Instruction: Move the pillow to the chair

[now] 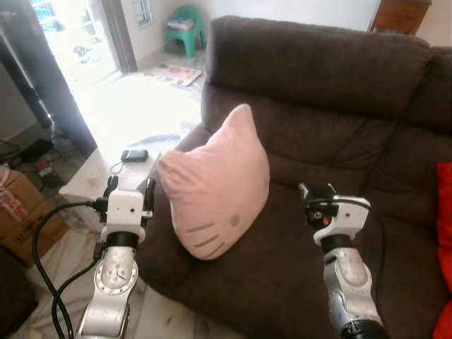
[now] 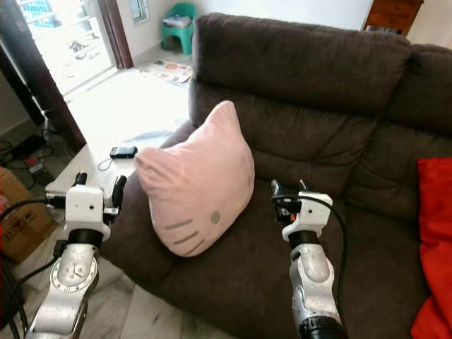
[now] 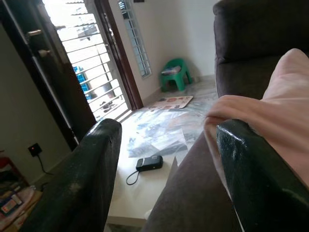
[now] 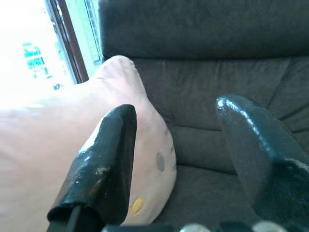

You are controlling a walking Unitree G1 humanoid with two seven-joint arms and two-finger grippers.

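Dark brown sofa spans the scene, with a sunlit doorway and tiled floor off to the robot's left. On its seat, leaning against the backrest by the armrest, stands the pink cat-face pillow. A white desk beside the armrest carries a small black device. The left gripper hovers just beside the pillow's left edge, jaws released. The right gripper hangs over the seat to the pillow's right, jaws likewise apart.
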